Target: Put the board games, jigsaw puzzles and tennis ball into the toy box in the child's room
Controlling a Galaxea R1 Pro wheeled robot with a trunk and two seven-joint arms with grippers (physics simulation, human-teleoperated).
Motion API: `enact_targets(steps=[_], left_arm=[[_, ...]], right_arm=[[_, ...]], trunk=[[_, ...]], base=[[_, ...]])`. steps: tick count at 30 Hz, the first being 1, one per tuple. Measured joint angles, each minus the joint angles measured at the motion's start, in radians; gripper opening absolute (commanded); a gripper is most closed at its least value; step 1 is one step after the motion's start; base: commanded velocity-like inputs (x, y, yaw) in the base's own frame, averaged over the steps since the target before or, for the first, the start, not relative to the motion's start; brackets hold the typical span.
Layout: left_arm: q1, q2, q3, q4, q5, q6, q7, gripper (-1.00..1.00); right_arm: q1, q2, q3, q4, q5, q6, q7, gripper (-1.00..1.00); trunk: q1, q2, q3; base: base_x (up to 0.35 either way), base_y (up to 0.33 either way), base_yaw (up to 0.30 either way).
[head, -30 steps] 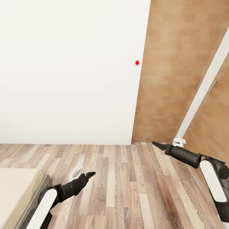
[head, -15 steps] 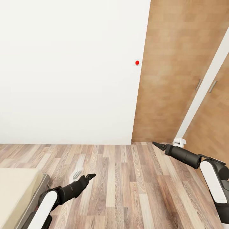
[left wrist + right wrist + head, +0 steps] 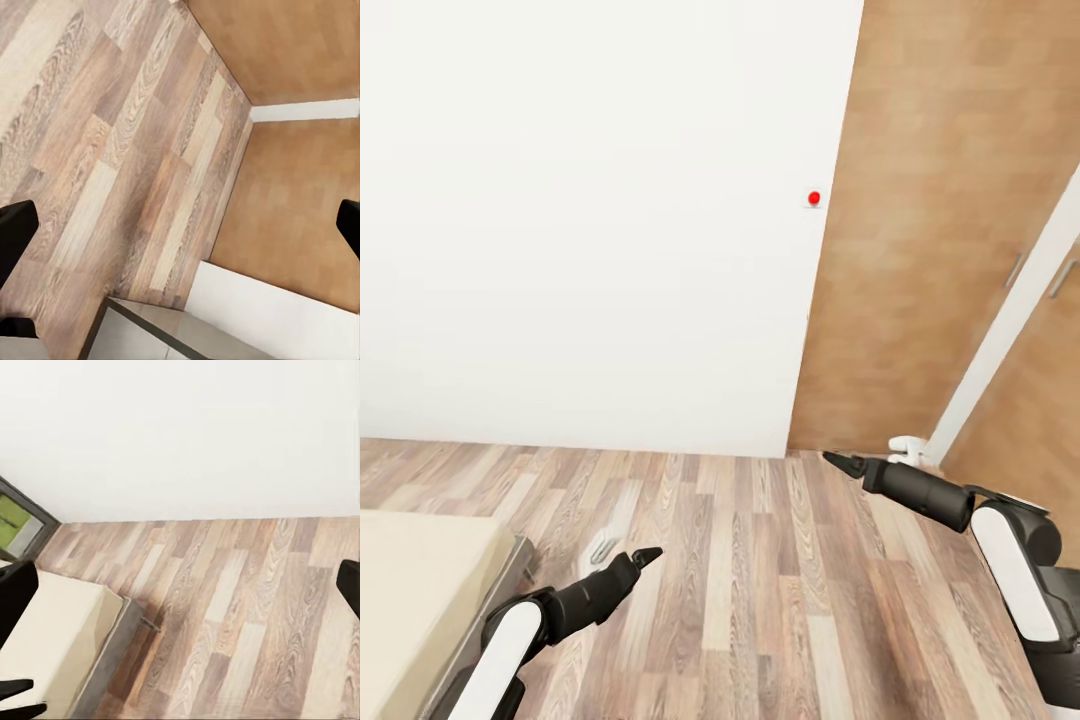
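The board games, jigsaw puzzles, tennis ball, toy box and table are out of view. I face a white wall [image 3: 590, 220] above a wood plank floor [image 3: 760, 560]. My left gripper [image 3: 643, 553] hangs low over the floor beside a corner of the bed [image 3: 420, 590]. Its fingers [image 3: 15, 232] stand far apart in the left wrist view, with nothing between them. My right gripper [image 3: 834, 460] is held out over the floor near the wooden doors. It is open and empty too, one finger [image 3: 15, 596] at each side of the right wrist view.
Wooden closet doors [image 3: 940, 200] fill the right side, with a white frame strip [image 3: 1000, 330] between them. A small red dot [image 3: 814, 198] marks the wall. The white object [image 3: 908, 445] near the door's foot is part of my right arm and the small grey piece [image 3: 603, 547] above the floor is part of my left arm.
The whole head view has shifted right, so the camera has turned left. The left gripper sank slightly. Both grippers stay open and empty.
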Motion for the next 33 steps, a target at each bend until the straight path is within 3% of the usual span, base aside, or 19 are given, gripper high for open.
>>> enact_targets(steps=[5,10,25,33], left_arm=[[0.0,0.0,0.0,0.001,0.0,0.0,0.0,1.0],[0.0,-0.002,0.0,0.001,0.001,0.0,0.001,1.0],[0.006,-0.001,0.004,0.001,-0.001,-0.001,0.001,1.0],[0.01,-0.001,0.005,0.001,-0.002,-0.003,0.001,1.0]], right_arm=[[0.0,0.002,0.047,0.0,0.003,0.0,-0.024,1.0],[-0.001,0.019,0.095,0.001,0.002,0.002,-0.105,1.0],[-0.002,0.055,0.173,0.001,0.003,0.002,-0.142,1.0],[-0.002,0.058,0.186,0.001,0.003,0.002,-0.145,1.0]], trunk=[[0.0,0.0,0.0],[0.0,0.0,0.0],[0.0,0.0,0.0],[0.0,0.0,0.0]], base=[[0.0,0.0,0.284],[0.0,0.0,0.294],[0.0,0.0,0.297],[0.0,0.0,0.299]])
